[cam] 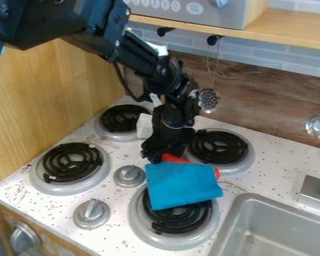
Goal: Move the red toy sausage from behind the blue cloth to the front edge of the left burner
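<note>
Cloth (pixel 183 186), blue and a bit wrinkled, lies over a part of the front right burner (pixel 142 224) — this one is near the sink (pixel 232 224) and the front edge of the counter (pixel 113 241). A red thing (pixel 173 158) shows from under its back edge and at its right side. The black pincer (pixel 164 153) is down at this back edge, between the cloth and the back right burner (pixel 219 147). How wide it is open, or if it grips something — I cannot tell.
</note>
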Action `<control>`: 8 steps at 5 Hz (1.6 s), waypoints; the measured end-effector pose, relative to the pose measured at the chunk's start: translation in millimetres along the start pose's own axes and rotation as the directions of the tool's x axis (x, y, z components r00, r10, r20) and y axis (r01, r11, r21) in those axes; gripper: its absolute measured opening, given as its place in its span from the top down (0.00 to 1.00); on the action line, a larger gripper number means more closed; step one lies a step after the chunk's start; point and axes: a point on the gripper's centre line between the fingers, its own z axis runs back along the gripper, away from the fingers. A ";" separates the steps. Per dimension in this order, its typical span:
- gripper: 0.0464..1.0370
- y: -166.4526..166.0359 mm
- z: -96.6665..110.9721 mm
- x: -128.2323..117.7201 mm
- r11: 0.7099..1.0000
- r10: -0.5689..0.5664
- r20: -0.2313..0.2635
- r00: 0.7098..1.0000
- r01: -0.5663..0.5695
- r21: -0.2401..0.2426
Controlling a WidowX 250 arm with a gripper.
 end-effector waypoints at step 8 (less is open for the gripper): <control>0.47 36.6 93.3 71.4 0.979 0.105 -0.054 0.993 -0.113 -0.171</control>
